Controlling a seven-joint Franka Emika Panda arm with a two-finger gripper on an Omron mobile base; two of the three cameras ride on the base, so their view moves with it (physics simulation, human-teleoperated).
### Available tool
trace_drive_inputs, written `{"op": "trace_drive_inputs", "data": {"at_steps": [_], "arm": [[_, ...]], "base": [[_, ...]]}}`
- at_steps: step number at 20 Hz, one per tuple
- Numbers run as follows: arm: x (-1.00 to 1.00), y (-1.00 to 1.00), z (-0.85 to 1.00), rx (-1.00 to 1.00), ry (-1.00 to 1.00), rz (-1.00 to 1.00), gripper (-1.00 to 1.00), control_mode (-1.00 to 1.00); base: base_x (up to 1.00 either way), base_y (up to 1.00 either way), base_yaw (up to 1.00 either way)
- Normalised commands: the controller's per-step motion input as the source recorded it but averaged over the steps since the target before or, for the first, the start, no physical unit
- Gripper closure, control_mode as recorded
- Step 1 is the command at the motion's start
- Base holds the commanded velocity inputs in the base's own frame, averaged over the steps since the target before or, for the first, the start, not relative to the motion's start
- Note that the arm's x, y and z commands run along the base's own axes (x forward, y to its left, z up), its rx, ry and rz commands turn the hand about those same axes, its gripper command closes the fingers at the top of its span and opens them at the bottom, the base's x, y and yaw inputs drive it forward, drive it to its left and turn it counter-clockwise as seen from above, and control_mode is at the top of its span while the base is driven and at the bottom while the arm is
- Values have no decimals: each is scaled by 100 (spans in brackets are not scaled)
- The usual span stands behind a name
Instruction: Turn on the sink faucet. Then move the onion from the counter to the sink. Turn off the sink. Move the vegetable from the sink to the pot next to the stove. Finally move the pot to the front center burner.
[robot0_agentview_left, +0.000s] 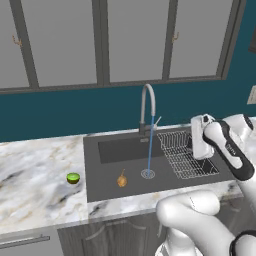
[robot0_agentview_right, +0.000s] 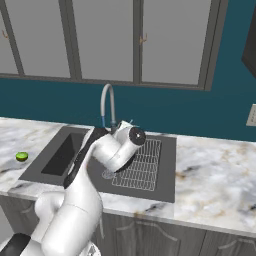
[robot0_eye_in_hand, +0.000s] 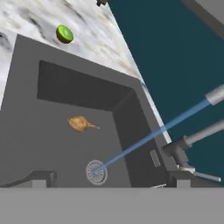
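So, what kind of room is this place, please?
A kitchen, most likely: a dark sink set in a marble counter, a faucet running water, and grey wall cabinets above.

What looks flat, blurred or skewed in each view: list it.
Left base view: even shadeless light, the water stream a flat blue line. Right base view: arm blocks much of the sink. Hand view: rolled, the onion soft-edged, the kiwi crisp.

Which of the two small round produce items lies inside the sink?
The tan-brown onion, beside the drain; the green kiwi sits on the marble counter.
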Motion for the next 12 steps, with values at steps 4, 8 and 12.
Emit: {"op": "trace_drive_inputs", "data": {"at_steps": [4,8,12], "arm": [[95,-17,0,22,13,0,-100,-100],[80,-16,-1,18,12,0,-100,-100],[16,-11,0,4,4,0,-100,-100]], "base": [[0,0,0],[0,0,0],[0,0,0]]}}
